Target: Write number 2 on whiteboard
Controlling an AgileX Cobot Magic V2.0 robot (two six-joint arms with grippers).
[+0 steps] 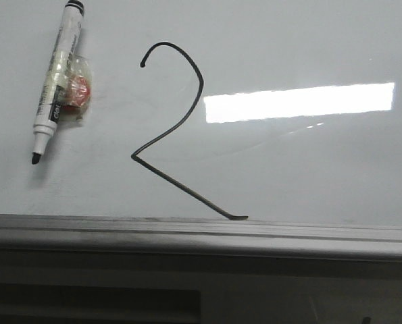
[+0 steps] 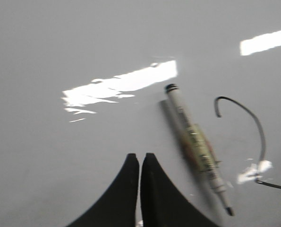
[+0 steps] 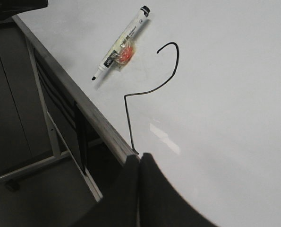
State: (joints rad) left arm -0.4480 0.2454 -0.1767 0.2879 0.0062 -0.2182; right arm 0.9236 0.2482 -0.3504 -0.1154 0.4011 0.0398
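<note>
The number 2 [image 1: 180,128] is drawn in thin black line on the whiteboard [image 1: 309,155]; its base stroke ends at the near frame edge. It also shows in the right wrist view as the number 2 [image 3: 149,90] and partly as the number 2 [image 2: 253,127] in the left wrist view. An uncapped white marker pen [image 1: 57,77] lies flat at the far left of the board, loose. My left gripper [image 2: 140,157] is shut and empty. My right gripper [image 3: 139,157] is shut and empty, held well away from the stroke's end.
A grey metal frame edge [image 1: 201,233] runs along the board's near side. Below it stand the stand's legs and dark floor [image 3: 31,156]. A bright rectangular light reflection [image 1: 298,102] lies on the board right of the figure.
</note>
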